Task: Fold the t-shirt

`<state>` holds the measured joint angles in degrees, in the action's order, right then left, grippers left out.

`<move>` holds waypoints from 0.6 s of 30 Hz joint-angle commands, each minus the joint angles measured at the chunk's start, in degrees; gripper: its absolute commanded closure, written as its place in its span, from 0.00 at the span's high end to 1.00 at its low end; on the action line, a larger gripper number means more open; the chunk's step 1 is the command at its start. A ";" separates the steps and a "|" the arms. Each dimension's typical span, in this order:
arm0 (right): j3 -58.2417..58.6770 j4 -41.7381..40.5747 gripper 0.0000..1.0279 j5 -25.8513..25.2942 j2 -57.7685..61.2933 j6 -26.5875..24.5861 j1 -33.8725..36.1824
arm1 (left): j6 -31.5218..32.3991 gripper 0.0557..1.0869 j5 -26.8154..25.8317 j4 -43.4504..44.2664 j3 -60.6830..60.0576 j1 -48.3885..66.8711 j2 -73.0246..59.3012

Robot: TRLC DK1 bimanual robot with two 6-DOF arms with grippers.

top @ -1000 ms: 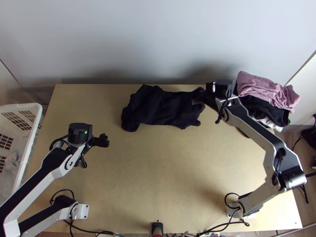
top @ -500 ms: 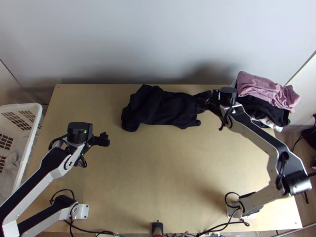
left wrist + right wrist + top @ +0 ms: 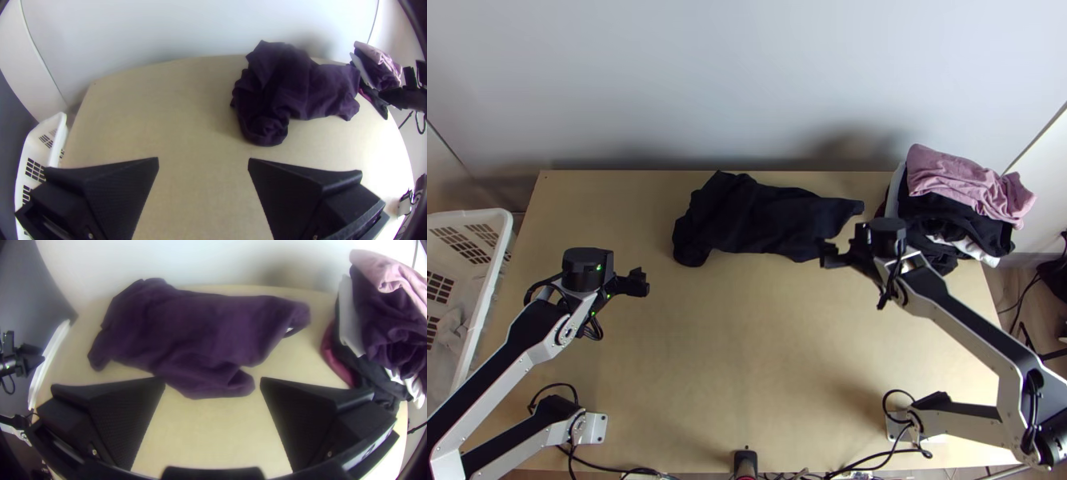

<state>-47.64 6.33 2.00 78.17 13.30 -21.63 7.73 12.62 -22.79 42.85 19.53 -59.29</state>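
Dark t-shirt (image 3: 763,220) lying rumpled on far side of table (image 3: 731,344).
Clothes pile (image 3: 959,188) is bordering its right end; basket (image 3: 487,280) is standing at table's left; left gripper (image 3: 638,283) and right gripper (image 3: 829,254) are standing wide.

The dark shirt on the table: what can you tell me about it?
The shirt looks black from above and deep purple in the wrist views, its fabric apparently soft and plain. It lies creased and loosely bunched along the far part of the wooden table, narrowing towards the pile of clothes. I can't pick out neckline or sleeves. The right gripper is close by, fingers open, gripping none of it.
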 commanded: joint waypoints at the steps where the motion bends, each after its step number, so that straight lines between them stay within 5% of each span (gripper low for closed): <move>1: 3.08 0.00 0.96 -0.07 1.63 0.67 -3.16 | 0.27 0.95 -0.05 0.02 -0.14 -0.11 0.05; 18: -8.00 -1.41 0.95 -0.15 20.71 -1.35 -2.19 | 0.18 0.95 -0.05 -0.94 -0.75 -3.01 1.63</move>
<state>-51.94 5.19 1.83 93.19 13.23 -24.36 7.99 12.60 -23.44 42.30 17.32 -58.13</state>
